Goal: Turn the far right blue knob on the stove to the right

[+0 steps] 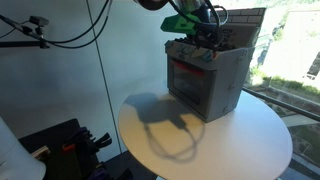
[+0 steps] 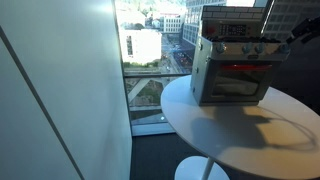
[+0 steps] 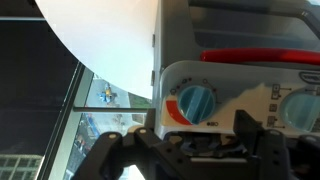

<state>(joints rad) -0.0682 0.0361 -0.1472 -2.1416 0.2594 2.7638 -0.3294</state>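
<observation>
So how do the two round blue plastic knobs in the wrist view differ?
The central blue knob shows whole; the right-edge blue knob is cropped by the frame. The central one sits above the gap of the open gripper; the right-edge one lies outside it. Both are round, blue, on the pale front of the grey toy stove.

I see a grey stove (image 2: 201, 76), its oven handle (image 2: 243, 70) red-orange, a blue knob (image 3: 196, 102), and a white table (image 1: 245, 140).

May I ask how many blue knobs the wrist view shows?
2: one blue knob near the middle, a second knob cut off at the right edge; more may be hidden.
</observation>
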